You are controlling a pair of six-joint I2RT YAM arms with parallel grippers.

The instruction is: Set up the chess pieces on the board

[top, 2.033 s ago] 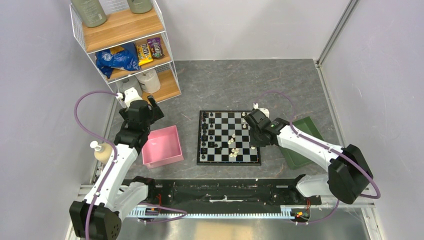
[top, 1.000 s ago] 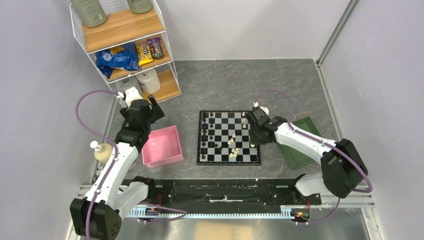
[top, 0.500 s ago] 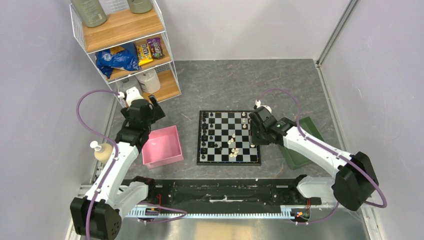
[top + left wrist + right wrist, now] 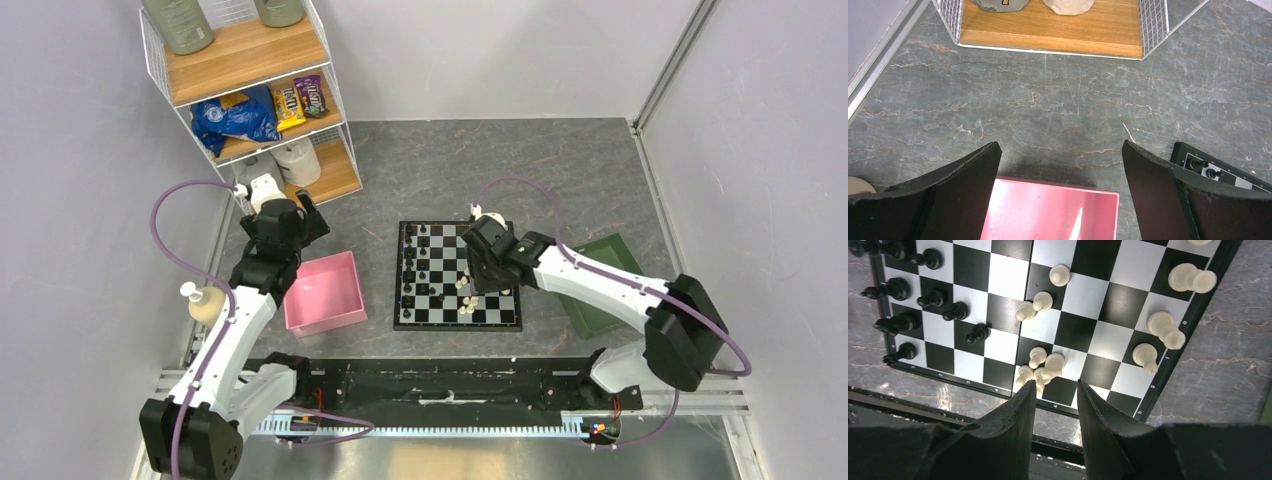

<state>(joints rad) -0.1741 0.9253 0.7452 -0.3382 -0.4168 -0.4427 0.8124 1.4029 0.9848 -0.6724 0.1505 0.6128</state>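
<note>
Right jaws have swung left over the black-and-white chequered chessboard (image 4: 495,315), slightly apart, empty; left jaws wide apart

The left gripper (image 4: 1059,146) stands wide open over the grey veined table (image 4: 1058,100), with nothing between its jaws. Its two black fingers (image 4: 948,192) come in from 7 and 5 o'clock. Between them, at 6 o'clock, lies a pink tray (image 4: 1048,210). At 12 o'clock is the wooden bottom shelf (image 4: 1048,30) of a white wire rack (image 4: 1153,20), carrying two pale things cut off by the edge. At 4 o'clock one corner of the board (image 4: 1184,151) shows, with two small dark pieces (image 4: 1215,173) on it.
</note>
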